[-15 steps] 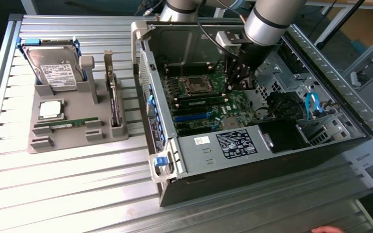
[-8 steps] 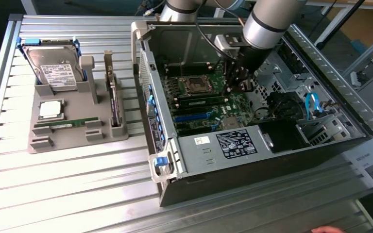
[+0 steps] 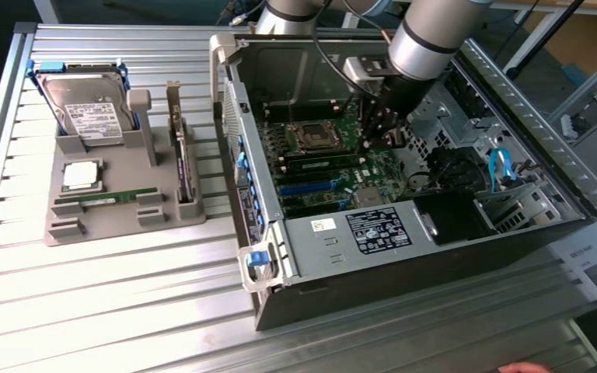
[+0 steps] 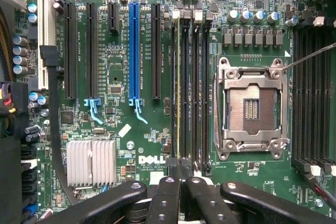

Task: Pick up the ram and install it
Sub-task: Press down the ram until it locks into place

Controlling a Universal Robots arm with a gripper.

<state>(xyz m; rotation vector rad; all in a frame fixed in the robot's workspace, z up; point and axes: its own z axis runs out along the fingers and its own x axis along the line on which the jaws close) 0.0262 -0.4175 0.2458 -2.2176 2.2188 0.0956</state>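
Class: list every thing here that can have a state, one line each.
computer case: open, side off
CPU socket: empty
first ram: standing in a motherboard slot
second ram: lying in the tray
processor: flat in the tray
hard drive: propped in the tray
tool: shut, above the motherboard

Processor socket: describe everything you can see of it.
The socket is square: a silvery metal frame with screws at its corners, around a dark bed of contacts with a few small parts in the middle. No chip sits in it. It lies flat on the green motherboard, between two banks of black memory slots. A thin metal rod slants off from one corner.
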